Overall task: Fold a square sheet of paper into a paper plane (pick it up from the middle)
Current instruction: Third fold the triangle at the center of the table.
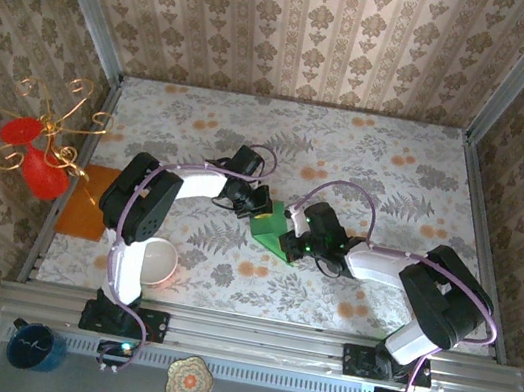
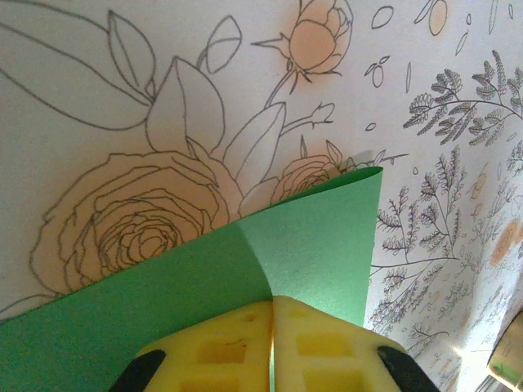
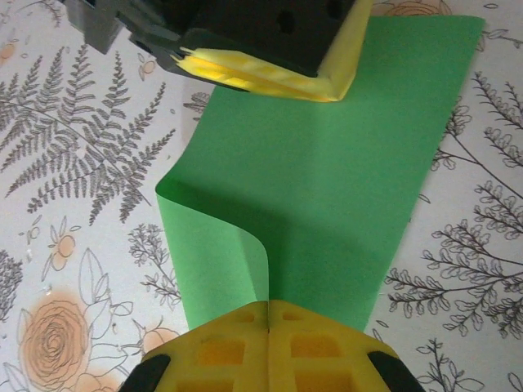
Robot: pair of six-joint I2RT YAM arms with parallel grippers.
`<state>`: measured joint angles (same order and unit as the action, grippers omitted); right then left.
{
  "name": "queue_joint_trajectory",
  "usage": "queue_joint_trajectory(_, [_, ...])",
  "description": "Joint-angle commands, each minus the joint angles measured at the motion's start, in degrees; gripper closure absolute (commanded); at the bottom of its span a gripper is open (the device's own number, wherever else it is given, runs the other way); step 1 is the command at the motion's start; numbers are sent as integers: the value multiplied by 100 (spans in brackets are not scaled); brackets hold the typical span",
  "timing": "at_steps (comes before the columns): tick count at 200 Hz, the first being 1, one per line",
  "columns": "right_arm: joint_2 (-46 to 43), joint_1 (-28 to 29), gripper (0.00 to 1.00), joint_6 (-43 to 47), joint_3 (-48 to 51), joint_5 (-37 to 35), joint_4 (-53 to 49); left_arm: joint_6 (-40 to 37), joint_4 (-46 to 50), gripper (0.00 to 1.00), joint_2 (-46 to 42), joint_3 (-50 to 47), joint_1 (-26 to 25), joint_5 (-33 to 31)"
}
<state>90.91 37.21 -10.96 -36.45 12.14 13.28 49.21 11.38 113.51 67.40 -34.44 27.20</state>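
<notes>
Right wrist: paper sheet (image 3: 327, 163) in right gripper (image 3: 268, 314)

Both arms reach inward from their bases, elbows bent, forearms angled toward each other so the wrists nearly meet. The left gripper (image 2: 271, 304) has its yellow pads pressed flat together, pinching one edge of the square sheet of paper (image 3: 327, 163). The right gripper (image 3: 268, 309) is closed the same way, pads meeting on the opposite edge, and it faces the left one from close by.
</notes>
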Motion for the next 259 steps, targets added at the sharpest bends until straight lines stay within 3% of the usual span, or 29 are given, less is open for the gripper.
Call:
queue_joint_trajectory(1, [106, -30, 100, -138, -126, -294, -190, -140, 480, 90, 335, -42, -71, -225])
queue_joint_trajectory(199, [293, -30, 100, -217, -108, -312, -229, -157, 523, 90, 294, 47, -89, -219])
queue_joint_trajectory(259, [383, -29, 100, -356, -117, -274, -372, -300, 695, 89, 423, 462, -98, -167])
